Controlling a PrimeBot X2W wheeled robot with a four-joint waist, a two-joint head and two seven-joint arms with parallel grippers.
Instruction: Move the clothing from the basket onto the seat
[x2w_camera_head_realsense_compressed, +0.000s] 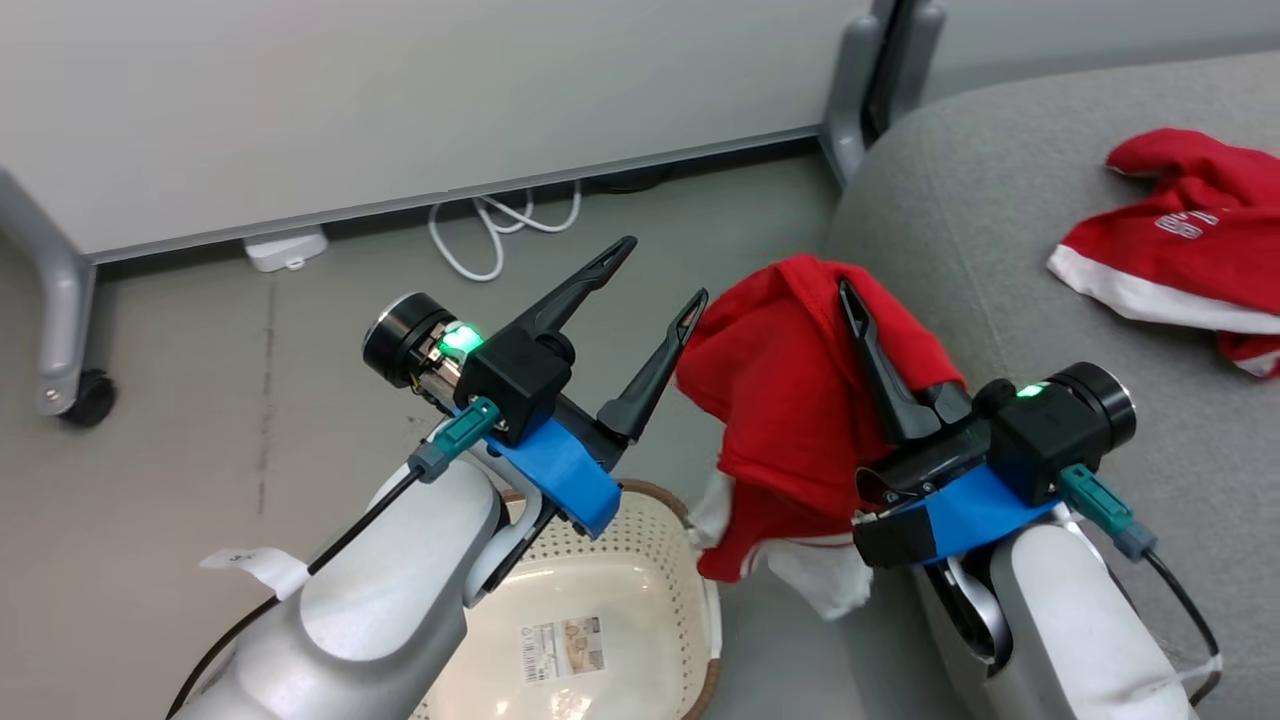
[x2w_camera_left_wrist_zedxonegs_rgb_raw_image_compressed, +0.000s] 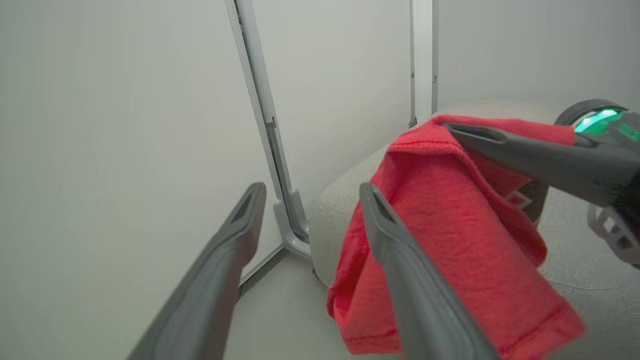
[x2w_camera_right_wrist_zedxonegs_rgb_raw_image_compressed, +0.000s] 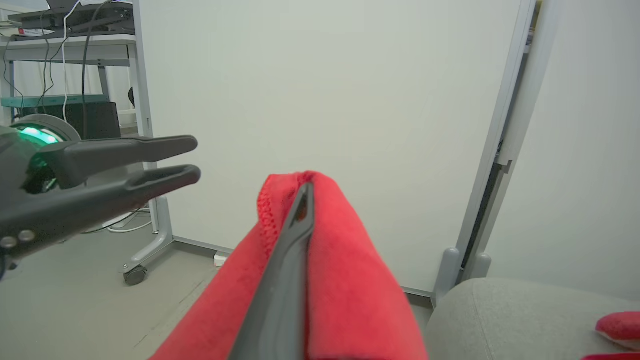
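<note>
By the grey seat (x2w_camera_head_realsense_compressed: 1000, 250), our right end effector (x2w_camera_head_realsense_compressed: 850, 300) pinches a red garment (x2w_camera_head_realsense_compressed: 790, 400) — left end effector (x2w_camera_head_realsense_compressed: 665, 268) spread, empty.

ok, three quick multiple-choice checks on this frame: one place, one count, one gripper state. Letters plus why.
1. Where does the red fabric garment with white lettering lie?
A. on the floor
B. on the large grey fabric-upholstered sofa seat
C. on a table

2. How many red garments are in the head view?
A. one
B. two
C. three

3. The left gripper is:
A. open, empty
B. shut on cloth
C. shut on a cable

Answers:
1 B: it rests on the seat's cushion.
2 B: the lettered one plus the hanging red garment clamped in the right gripper.
3 A: its fingers stand apart with nothing between them.
</note>
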